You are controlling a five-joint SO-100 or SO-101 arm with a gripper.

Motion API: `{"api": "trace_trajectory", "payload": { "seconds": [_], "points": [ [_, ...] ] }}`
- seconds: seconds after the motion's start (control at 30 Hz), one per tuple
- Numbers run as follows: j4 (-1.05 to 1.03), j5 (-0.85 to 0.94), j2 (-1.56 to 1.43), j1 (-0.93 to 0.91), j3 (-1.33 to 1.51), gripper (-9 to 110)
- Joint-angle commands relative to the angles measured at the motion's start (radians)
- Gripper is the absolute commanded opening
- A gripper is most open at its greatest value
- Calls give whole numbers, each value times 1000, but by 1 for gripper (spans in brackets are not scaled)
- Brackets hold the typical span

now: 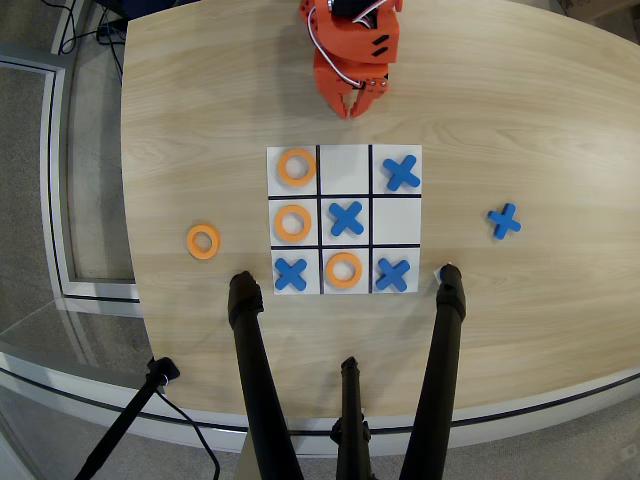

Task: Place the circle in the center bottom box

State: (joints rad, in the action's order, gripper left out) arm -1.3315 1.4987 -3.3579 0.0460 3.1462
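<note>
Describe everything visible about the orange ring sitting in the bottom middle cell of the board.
The circle is a small flat orange ring with a round hole showing the white board through it. It looks like foam or plastic, matte. It lies flat in the center bottom box, roughly centred, inside the black lines, between two blue X pieces in the neighbouring cells. Nothing touches it; the gripper is far off at the table's top edge.

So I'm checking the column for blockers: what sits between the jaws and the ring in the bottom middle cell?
In the overhead view, between the jaws and that ring: bare table, the empty top-middle cell, then the blue X in the central cell.
</note>
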Motion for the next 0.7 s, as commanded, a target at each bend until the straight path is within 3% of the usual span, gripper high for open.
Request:
{"api": "trace_trajectory", "payload": {
  "seconds": [0.0, 0.4, 0.67],
  "points": [
    [123, -5, 92, -28, -54, 8],
    [126, -9, 147, -34, -91, 8],
    [137, -60, 571, -137, -528, 13]
  ]
}}
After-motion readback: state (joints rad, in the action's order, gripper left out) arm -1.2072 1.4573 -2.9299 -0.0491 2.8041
